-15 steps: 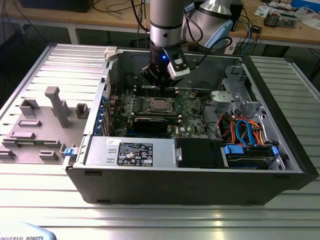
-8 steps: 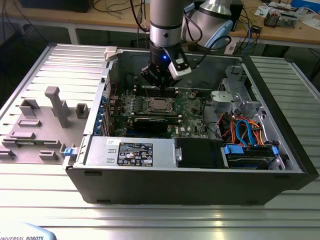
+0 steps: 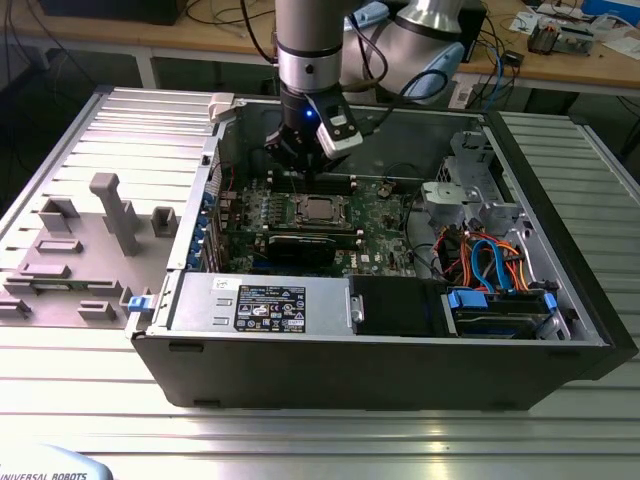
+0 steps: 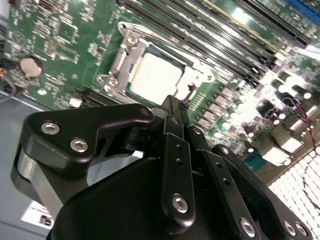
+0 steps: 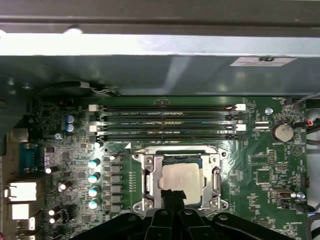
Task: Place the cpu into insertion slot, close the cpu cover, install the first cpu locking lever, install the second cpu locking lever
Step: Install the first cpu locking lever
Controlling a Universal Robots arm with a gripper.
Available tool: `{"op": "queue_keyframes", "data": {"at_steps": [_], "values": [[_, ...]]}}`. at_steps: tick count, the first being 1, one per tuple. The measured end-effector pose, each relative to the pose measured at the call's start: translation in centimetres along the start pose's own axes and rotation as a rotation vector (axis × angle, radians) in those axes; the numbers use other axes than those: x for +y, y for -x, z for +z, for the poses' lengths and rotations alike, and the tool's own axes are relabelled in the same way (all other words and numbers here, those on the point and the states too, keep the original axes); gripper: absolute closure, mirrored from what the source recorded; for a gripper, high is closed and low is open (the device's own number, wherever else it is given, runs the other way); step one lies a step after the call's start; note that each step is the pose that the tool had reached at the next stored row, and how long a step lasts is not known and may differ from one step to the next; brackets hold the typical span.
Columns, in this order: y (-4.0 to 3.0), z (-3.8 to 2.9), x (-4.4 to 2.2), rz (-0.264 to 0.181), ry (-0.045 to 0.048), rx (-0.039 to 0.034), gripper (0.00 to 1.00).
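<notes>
In the centre of the exterior view the cpu point(image 3: 318, 209) lay flat in the insertion slot point(image 3: 299, 212), with the cpu cover point(image 5: 216, 177) around it. The gripper point(image 3: 300, 162) hung just above it in the frame, slightly left, jaws pressed together and seemingly holding nothing.

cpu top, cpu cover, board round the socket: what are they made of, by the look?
The cpu: metal top, matte pale silver, with an even dull sheen. The cpu cover: probably stamped sheet steel, bright finish, with sharp glints along its edges. The board: green lacquered laminate, likely fibreglass, dotted with small soldered parts; its core cannot be told.
</notes>
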State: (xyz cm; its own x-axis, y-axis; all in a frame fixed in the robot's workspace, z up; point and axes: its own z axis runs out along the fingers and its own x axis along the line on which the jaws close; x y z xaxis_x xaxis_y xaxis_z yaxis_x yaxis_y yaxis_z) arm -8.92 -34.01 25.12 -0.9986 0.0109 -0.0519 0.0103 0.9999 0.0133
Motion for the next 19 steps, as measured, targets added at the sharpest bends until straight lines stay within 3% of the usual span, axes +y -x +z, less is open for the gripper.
{"op": "queue_keyframes", "data": {"at_steps": [4, 12, 14, 19], "values": [[-0.93, -0.04, -0.01, 0.000, 0.0001, -0.0008, 0.89], [-1.21, -0.06, -0.02, 0.000, 0.0000, -0.0008, 0.89], [-1.98, -0.09, -0.02, 0.000, 0.0000, -0.0011, 0.89], [-2.97, -0.13, -0.03, 0.000, 0.0002, -0.0012, 0.89]]}}
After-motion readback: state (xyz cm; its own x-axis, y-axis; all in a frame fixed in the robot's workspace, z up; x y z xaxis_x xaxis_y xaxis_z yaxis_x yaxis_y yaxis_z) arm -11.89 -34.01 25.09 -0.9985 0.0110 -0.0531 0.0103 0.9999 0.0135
